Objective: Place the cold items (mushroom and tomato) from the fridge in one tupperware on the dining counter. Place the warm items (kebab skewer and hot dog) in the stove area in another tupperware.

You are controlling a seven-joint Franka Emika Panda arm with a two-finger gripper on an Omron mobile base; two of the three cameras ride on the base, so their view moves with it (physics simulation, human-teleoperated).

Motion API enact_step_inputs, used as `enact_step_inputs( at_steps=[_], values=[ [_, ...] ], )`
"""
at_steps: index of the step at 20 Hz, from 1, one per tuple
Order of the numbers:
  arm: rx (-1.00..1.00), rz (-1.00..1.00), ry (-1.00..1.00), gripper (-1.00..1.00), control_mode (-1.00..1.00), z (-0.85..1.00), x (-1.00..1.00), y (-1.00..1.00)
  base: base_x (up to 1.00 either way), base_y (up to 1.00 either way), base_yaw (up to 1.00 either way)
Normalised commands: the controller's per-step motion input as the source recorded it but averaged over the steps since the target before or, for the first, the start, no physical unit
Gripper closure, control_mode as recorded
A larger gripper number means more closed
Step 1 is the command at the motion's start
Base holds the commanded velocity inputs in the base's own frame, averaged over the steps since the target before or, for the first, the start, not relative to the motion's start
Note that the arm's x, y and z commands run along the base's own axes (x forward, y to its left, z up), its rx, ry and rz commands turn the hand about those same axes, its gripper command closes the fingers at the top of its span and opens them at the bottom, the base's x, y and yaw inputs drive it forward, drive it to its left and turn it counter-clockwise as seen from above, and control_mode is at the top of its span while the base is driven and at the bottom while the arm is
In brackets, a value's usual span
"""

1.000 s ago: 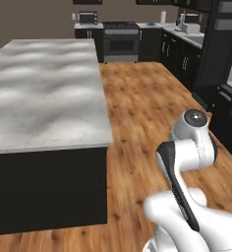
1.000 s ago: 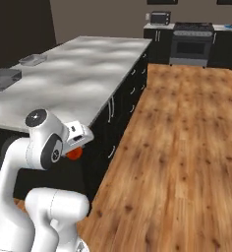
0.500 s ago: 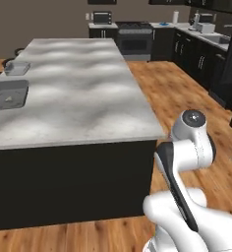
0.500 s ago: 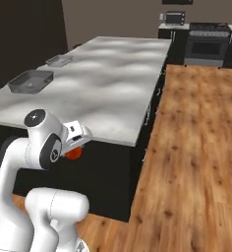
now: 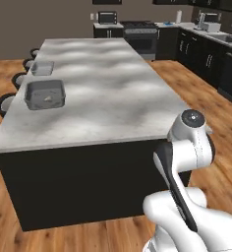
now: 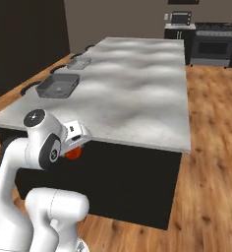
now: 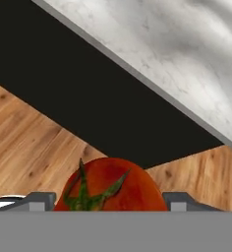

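My gripper [image 7: 110, 203] is shut on a red tomato [image 7: 110, 186] with a green stem, which sits between the two fingertips. From the right base view the tomato [image 6: 73, 153] hangs under the hand [image 6: 76, 139], in front of the dining counter's dark side and below its top. Two grey tupperware boxes stand on the marble counter's left part, the nearer tupperware [image 5: 45, 94] and the farther tupperware [image 5: 42, 68]. A small pale thing lies in the nearer tupperware [image 6: 58, 85], too small to name. The kebab skewer and hot dog are out of view.
The long dining counter [image 5: 118, 88] stands straight ahead, its dark front panel [image 5: 78, 182] close to my base. Stools [image 5: 5, 101] line its far left side. A stove [image 5: 137, 32] and dark cabinets stand at the back. Wooden floor lies open to the right.
The whole picture has shifted: the base has driven and turned, so the counter now lies straight ahead and the tupperware boxes have come into view. The tomato stays in my gripper.
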Motion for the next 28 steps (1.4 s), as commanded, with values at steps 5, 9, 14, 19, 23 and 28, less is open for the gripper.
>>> enact_step_inputs(
  at_steps=[5,9,14,19,23,28],
  values=[
    [0.00,0.00,0.00,1.00,1.00,0.00,0.00,0.00,0.00,1.00,-0.23],
    [0.00,0.00,0.00,1.00,1.00,0.00,0.00,0.00,0.00,1.00,-0.22],
    [0.00,0.00,0.00,1.00,1.00,0.00,0.00,0.00,0.00,1.00,-0.16],
    [0.00,0.00,0.00,1.00,1.00,0.00,0.00,0.00,0.00,1.00,-0.22],
    [0.00,0.00,0.00,1.00,1.00,0.00,0.00,0.00,0.00,1.00,-0.34],
    [0.00,0.00,0.00,1.00,1.00,0.00,0.00,0.00,0.00,1.00,-0.52]
  ],
)
